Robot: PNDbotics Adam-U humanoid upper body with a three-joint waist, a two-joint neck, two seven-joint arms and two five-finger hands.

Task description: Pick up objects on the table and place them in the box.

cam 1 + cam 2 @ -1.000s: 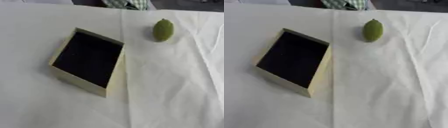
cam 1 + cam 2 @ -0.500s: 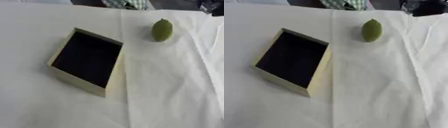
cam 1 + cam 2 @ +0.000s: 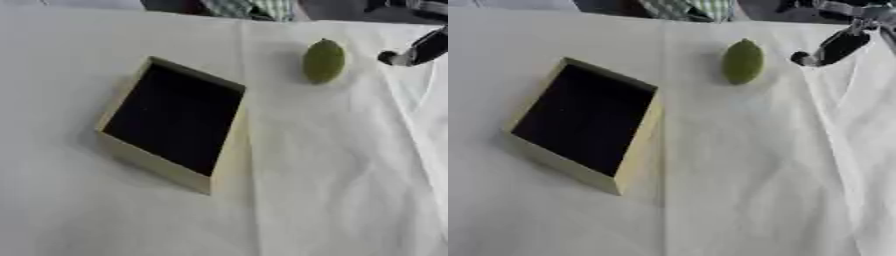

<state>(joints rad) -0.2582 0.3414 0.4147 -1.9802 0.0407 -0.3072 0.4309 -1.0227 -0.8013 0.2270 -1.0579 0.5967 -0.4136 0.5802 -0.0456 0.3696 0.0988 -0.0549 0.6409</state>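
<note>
Black right hand (image 3: 837, 47) newly in at upper right, finger state unclear | nearing green fruit (image 3: 743, 61) | box (image 3: 636, 145) empty, pick starting

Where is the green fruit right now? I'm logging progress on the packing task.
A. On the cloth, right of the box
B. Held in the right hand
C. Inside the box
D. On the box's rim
A: the green fruit lies on the white cloth, apart from the box and the right hand.

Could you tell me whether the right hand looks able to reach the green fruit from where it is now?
Probably yes: the right hand hangs just beside the green fruit, with only bare white cloth between them.
</note>
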